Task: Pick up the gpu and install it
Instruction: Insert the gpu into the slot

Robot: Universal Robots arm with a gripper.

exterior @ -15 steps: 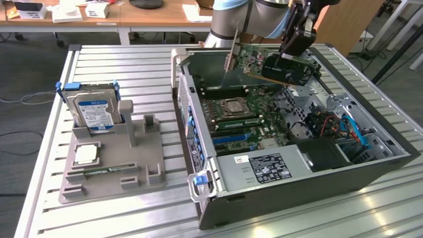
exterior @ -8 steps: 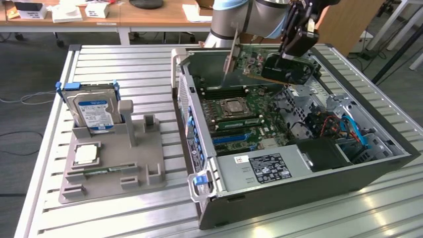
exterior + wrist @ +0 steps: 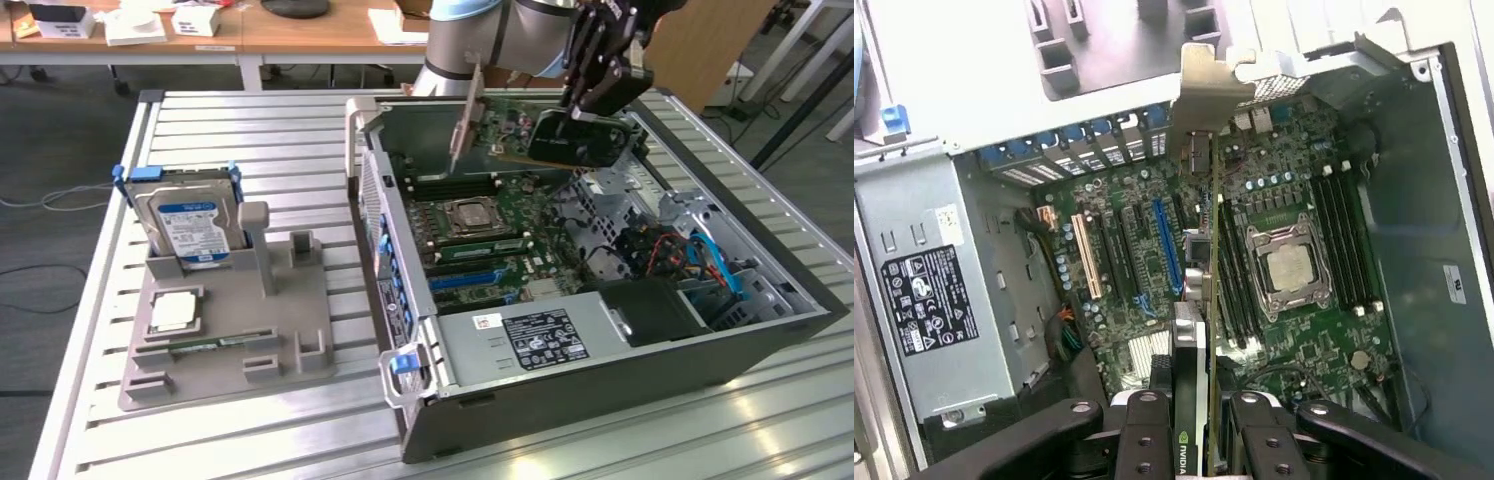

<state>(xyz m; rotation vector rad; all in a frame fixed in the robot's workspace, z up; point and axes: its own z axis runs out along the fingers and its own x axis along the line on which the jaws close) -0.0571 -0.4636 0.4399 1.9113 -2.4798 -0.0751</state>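
The gpu (image 3: 541,135), a green board with a black cooler and a silvery bracket (image 3: 467,105) on one end, hangs above the far part of the open computer case (image 3: 400,260). My gripper (image 3: 603,95) is shut on its black cooler side from above. In the wrist view the gpu (image 3: 1206,280) is edge-on between the two black fingers (image 3: 1144,440), with my gripper (image 3: 1199,445) closed around it. Its bracket (image 3: 1206,90) points toward the case's rear slot openings. The card hovers over the motherboard (image 3: 1144,260), beside the blue slot (image 3: 1166,245), clear of the board.
A grey parts holder (image 3: 267,330) on the exterior view's left carries a silver hard drive (image 3: 191,225), a processor chip (image 3: 174,312) and a memory stick (image 3: 200,347). Inside the case are the processor socket (image 3: 467,213), power supply (image 3: 534,340) and cables (image 3: 694,260).
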